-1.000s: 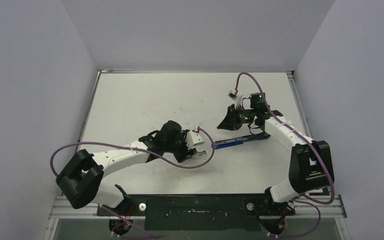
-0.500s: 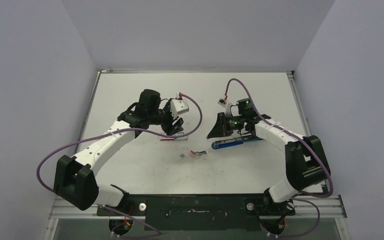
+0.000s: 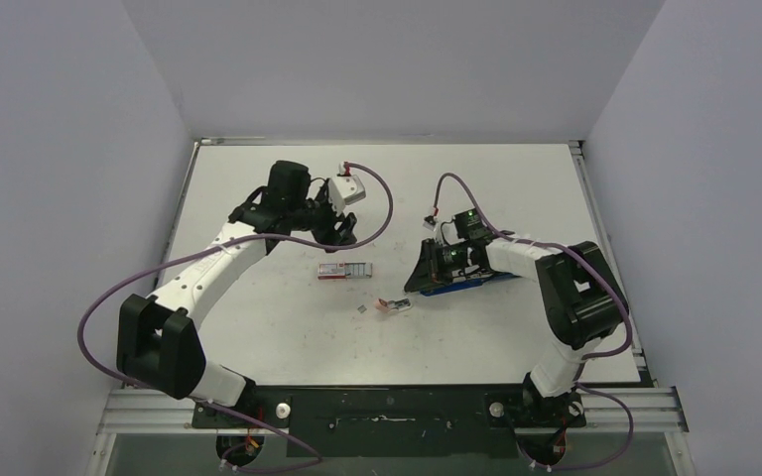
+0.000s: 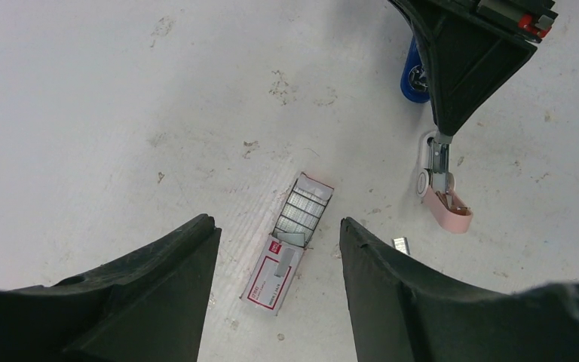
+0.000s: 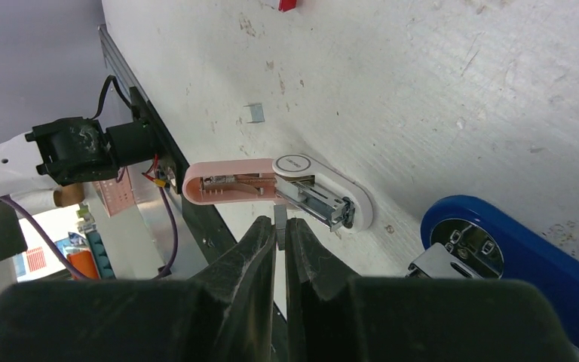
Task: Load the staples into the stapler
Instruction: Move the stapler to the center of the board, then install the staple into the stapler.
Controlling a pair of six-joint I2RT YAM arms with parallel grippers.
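Robot lab test cell: scuffed white table (image 3: 258, 337) boxed in by plain walls (image 3: 50, 149), black arm-mounting plate (image 3: 387, 409) (aluminium extrusion frame (image 3: 149, 409) alongside).

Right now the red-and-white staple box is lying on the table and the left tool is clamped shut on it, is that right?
Not quite. The staple box does lie on the table, but the left tool is open and hangs clear of it, not clamped on it. The left wrist view shows the box lying free between the spread fingers.
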